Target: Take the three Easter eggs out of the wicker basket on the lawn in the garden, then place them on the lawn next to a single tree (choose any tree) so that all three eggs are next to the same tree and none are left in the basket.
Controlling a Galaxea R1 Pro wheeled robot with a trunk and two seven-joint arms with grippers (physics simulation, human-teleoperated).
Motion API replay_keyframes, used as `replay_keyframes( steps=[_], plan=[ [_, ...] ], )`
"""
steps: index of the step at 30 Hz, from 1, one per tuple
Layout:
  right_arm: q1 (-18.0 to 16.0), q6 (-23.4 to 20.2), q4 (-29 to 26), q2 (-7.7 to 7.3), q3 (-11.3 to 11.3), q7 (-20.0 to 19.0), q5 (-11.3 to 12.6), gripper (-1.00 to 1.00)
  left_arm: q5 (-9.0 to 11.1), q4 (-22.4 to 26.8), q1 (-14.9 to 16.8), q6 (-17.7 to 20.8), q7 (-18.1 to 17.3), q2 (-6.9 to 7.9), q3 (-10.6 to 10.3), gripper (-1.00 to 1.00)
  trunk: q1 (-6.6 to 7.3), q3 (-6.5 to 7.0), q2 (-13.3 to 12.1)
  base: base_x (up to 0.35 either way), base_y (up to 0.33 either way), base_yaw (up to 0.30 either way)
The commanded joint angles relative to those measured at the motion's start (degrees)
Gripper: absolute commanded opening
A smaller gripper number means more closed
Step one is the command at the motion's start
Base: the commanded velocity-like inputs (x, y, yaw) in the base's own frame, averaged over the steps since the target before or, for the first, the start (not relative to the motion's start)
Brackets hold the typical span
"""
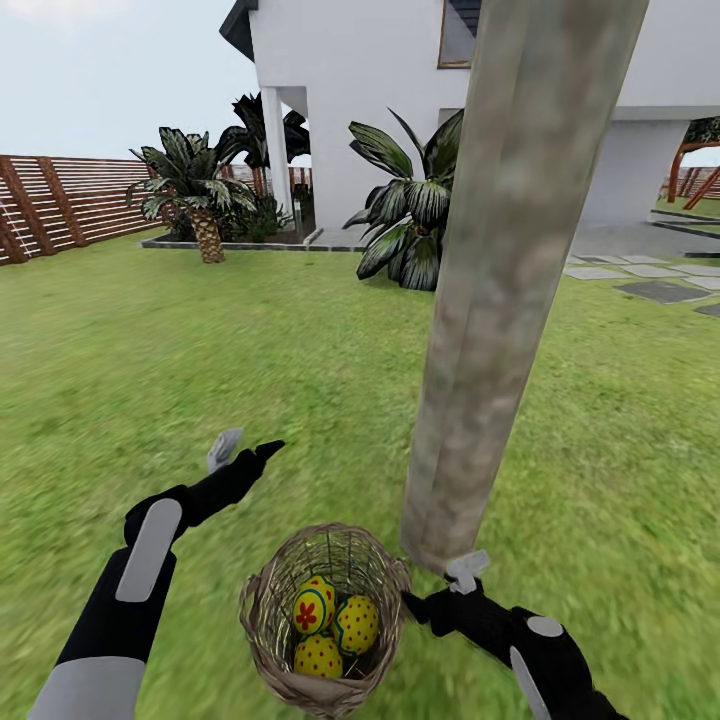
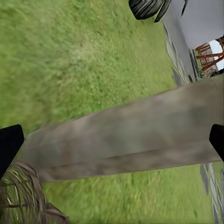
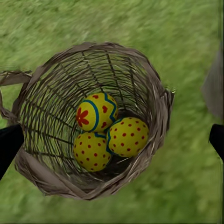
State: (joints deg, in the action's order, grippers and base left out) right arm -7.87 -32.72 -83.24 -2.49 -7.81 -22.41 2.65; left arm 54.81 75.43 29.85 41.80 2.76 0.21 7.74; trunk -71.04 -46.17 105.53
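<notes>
Head view: wicker basket [image 1: 325, 620] sits on the lawn [image 1: 150, 380] at lower centre of the frame, just beside the base of the tree [image 1: 500, 300], whose trunk rises up the right-centre of the frame. All three Easter eggs [image 1: 332, 627] lie inside the basket, touching one another.

Right wrist view looks straight down into the basket [image 3: 93, 135]: the eggs [image 3: 107, 133] are clustered on the bottom, one with a red flower mark and blue band, two with red dots. Open weave, brown, round rim, a loop handle at the upper left of that frame.

Left wrist view gives the trunk [image 2: 130, 135] lying diagonally across the frame, smooth and mottled grey-brown, with a corner of basket weave [image 2: 21, 196] at lower left.

My left tool [image 1: 243, 452] hovers over grass at left of centre, fingers spread wide, holding nothing. My right tool [image 1: 437, 590] is at the basket's right rim beside the trunk base; the dark finger looks to touch the rim, but I cannot tell the gap.

Open grass to the left and beyond; grey paving [image 1: 650, 280] at upper right, fence [image 1: 70, 205] at upper left, palms [image 1: 200, 190] and white house [image 1: 350, 80] behind.
</notes>
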Motion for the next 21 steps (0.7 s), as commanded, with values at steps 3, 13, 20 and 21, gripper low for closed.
replay_keyframes(
  steps=[3, 13, 20, 21],
  plan=[
    [-2.03, -1.62, -0.26, 0.45, -0.19, 0.89, 0.25, 1.00, 0.57, 0.02, 0.03, 0.28, 0.31, 1.11, 0.13, 1.00, 0.01, -0.05, 0.02, 0.000, 0.000, 0.000],
    [-5.45, -4.11, 0.84, 2.78, -5.86, 8.21, -1.28, 1.00, 0.87, 1.49, 0.03, 0.35, 0.20, 4.07, 3.90, 1.00, 0.01, -0.05, 0.02, 0.000, 0.000, 0.011],
    [-5.49, -3.92, 1.24, 2.92, -9.37, 13.79, -1.37, 1.00, 0.91, 1.51, 0.03, 0.40, 0.22, 4.52, 7.62, 1.00, 0.01, -0.05, 0.02, 0.000, 0.000, 0.233],
    [-5.49, -3.93, 1.41, 2.92, -9.43, 13.92, -1.36, 1.00, 0.91, 1.50, 0.03, 0.39, 0.22, 4.52, 7.69, 1.00, 0.01, -0.05, 0.02, 0.000, 0.000, 0.286]
  ],
)
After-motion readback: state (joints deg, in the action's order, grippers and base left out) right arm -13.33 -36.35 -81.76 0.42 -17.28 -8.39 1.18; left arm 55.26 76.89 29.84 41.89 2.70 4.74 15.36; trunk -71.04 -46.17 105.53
